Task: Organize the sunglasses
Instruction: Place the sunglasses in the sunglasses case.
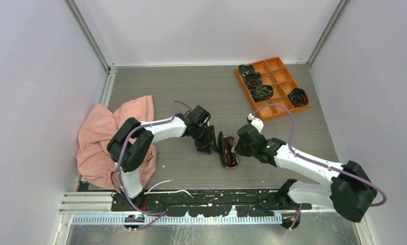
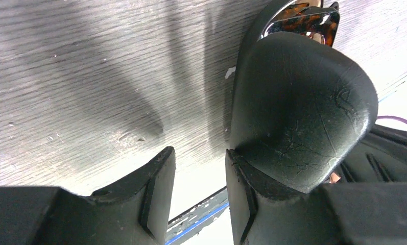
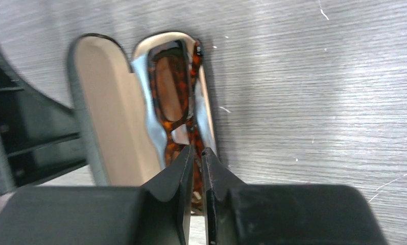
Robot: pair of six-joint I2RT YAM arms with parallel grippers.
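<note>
Right gripper: the jaws are seen at a thin slit over the near end of the sunglasses; a pinch on the frame cannot be confirmed. The pair is found folded inside the open black case. Left gripper: partly open, nothing between its jaws, close against the case shell. The pair is judged light, glossy and scratch-prone; a hold on the frame, not the lenses, is advised.

I see sunglasses frame glossy tortoiseshell plastic; case shell matt black, leathery, finely cracked, lining smooth tan; table matt grey woodgrain; cloth soft pink.
</note>
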